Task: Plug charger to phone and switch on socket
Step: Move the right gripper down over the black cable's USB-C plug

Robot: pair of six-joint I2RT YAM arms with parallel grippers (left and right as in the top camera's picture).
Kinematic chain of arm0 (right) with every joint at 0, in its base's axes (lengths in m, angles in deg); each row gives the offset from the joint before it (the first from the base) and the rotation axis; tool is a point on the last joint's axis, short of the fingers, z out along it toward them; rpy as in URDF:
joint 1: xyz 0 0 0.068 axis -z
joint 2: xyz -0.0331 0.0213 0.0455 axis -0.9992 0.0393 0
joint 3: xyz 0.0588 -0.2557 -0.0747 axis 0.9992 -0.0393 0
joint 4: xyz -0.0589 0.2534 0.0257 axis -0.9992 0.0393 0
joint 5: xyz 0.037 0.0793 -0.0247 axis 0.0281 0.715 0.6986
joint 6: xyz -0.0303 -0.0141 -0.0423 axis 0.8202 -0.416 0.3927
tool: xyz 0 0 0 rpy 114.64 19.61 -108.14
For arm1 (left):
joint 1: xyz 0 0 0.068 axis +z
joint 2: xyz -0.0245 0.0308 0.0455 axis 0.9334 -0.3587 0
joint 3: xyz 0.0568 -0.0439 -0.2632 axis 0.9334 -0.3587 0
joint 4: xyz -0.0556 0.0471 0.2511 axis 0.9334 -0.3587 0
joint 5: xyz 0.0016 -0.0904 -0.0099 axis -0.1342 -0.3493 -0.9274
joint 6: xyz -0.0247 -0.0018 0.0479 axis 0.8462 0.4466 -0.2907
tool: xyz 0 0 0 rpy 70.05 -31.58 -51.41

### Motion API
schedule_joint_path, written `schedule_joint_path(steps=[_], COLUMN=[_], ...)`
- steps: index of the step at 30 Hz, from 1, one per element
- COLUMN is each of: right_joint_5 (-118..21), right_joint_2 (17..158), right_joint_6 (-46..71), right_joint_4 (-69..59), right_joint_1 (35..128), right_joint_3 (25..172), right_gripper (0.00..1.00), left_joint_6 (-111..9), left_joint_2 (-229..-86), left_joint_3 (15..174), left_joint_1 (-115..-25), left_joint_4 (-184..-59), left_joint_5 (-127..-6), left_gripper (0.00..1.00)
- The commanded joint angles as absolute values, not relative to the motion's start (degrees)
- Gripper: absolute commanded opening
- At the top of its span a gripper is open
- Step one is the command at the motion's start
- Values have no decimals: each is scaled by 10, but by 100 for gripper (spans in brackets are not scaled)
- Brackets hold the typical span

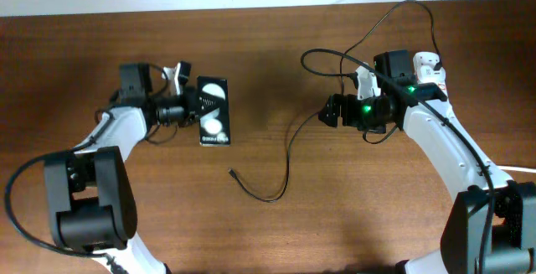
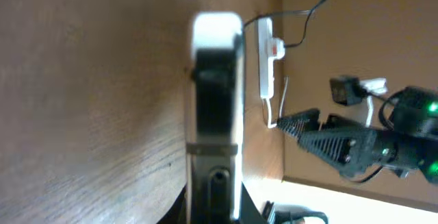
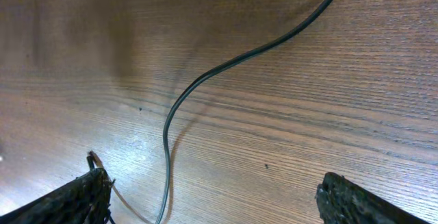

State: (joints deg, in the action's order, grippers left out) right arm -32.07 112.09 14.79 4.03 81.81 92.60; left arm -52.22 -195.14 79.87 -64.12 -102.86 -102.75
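The black phone [image 1: 214, 111] lies left of centre, its screen showing two round reflections. My left gripper [image 1: 191, 106] is shut on the phone's left edge. In the left wrist view the phone [image 2: 215, 101] stands edge-on between the jaws [image 2: 213, 207]. The charger cable [image 1: 287, 144] runs from the back right in loops to its small connector tip [image 1: 231, 172], which lies loose on the table below the phone. My right gripper [image 1: 330, 111] is open and empty over the cable. In the right wrist view the cable [image 3: 205, 80] passes between the spread fingers [image 3: 219, 203]. The white socket [image 1: 429, 64] is mostly hidden under the right arm; it also shows in the left wrist view [image 2: 265, 59].
The wooden table [image 1: 352, 215] ends at a white wall at the back. A thick white cord [image 1: 521, 170] leaves at the right edge. The right arm [image 2: 356, 142] shows beyond the phone in the left wrist view.
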Motion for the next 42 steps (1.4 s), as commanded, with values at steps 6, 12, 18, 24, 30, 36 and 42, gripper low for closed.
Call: schedule_joint_path(steps=[6, 12, 18, 24, 30, 36, 42], right_joint_5=[-326, -326, -318, -211, -198, -198, -208], right_joint_2=[1123, 1123, 1123, 1123, 1124, 1124, 1124], right_joint_6=[154, 154, 153, 153, 154, 154, 154], right_joint_4=[40, 40, 41, 51, 112, 117, 121], right_joint_1=[819, 819, 819, 818, 817, 817, 778], right_joint_3=[928, 928, 928, 928, 928, 928, 922], right_gripper=[99, 99, 99, 99, 79, 33, 43], left_joint_6=[-514, -509, -509, -509, -509, -509, -509], left_joint_2=[-1931, -1931, -1931, -1931, -1931, -1931, -1931], left_joint_3=[695, 695, 695, 695, 695, 695, 695], left_joint_1=[-622, -622, -622, -622, -622, -622, -622], left_joint_4=[-892, -892, -892, -892, -892, -892, -892], left_joint_5=[-1065, -1054, -1054, -1054, -1054, -1054, -1054], left_gripper=[0, 0, 0, 0, 0, 0, 0])
